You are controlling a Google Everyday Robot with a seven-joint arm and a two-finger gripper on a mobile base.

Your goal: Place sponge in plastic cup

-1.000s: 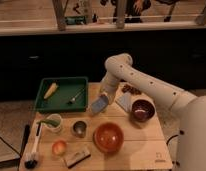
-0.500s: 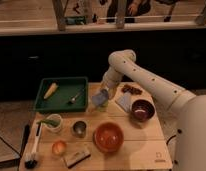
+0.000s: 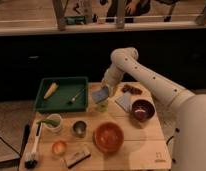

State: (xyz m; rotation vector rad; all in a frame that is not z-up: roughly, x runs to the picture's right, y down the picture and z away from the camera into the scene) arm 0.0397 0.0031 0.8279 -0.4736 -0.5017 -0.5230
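Observation:
My gripper (image 3: 105, 91) hangs over the far middle of the wooden table, next to the green tray's right edge. It is shut on the sponge (image 3: 100, 94), a small blue-grey pad held tilted in the air. The plastic cup (image 3: 101, 106), small and yellow-green, stands right below the sponge, partly hidden by it. The sponge is above the cup's mouth, not inside it.
A green tray (image 3: 44, 105) at the left holds a yellow item (image 3: 50, 90) and a utensil (image 3: 75, 96). Also here: a pale grey-blue sheet (image 3: 124, 102), dark red bowl (image 3: 143, 109), orange bowl (image 3: 108, 136), metal cup (image 3: 79, 129), pale mug (image 3: 54, 122), brush (image 3: 32, 148), brown block (image 3: 77, 156).
The gripper has risen a little with the sponge, and the cup beneath it has come into view.

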